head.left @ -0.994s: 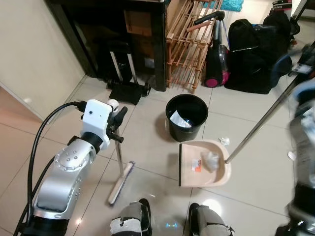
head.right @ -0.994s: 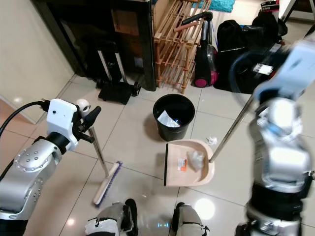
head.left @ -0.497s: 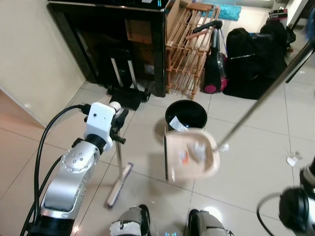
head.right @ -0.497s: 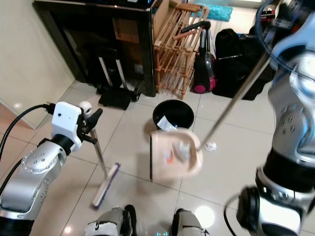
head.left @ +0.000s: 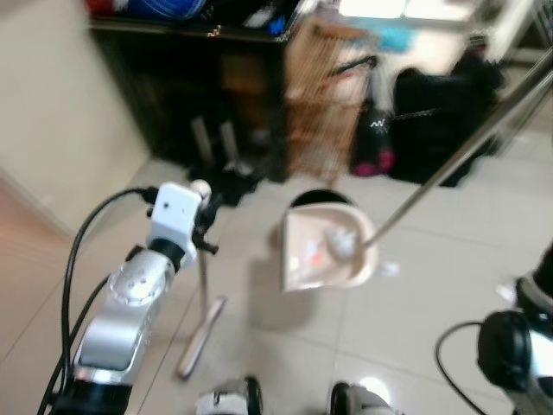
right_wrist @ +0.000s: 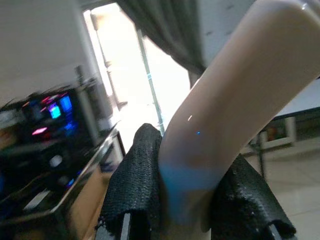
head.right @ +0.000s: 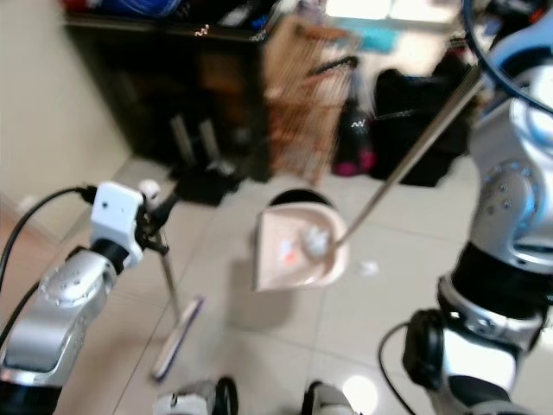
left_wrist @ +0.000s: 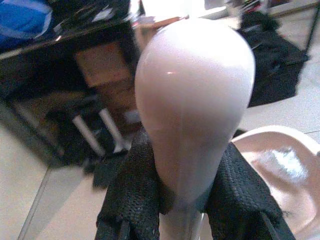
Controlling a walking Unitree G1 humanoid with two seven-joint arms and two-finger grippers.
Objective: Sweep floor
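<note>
My left gripper is shut on the broom's thin upright pole; its pale knob sits between the black fingers. The broom head rests on the tiles ahead of my feet. The beige dustpan hangs tilted in the air just in front of the black bin, with crumpled trash in it. Its long metal pole runs up to the right, where my right gripper is shut on the pale handle. A paper scrap lies on the floor beside the pan.
Behind the bin stand a dark cabinet, a wooden rack, a pink-and-black vacuum cleaner and black bags. A beige wall closes the left side. Another scrap lies at the right. The head views are blurred.
The dustpan has risen a little more and now hides most of the bin. The camera has shifted and blurred. The left arm and broom stay put.
</note>
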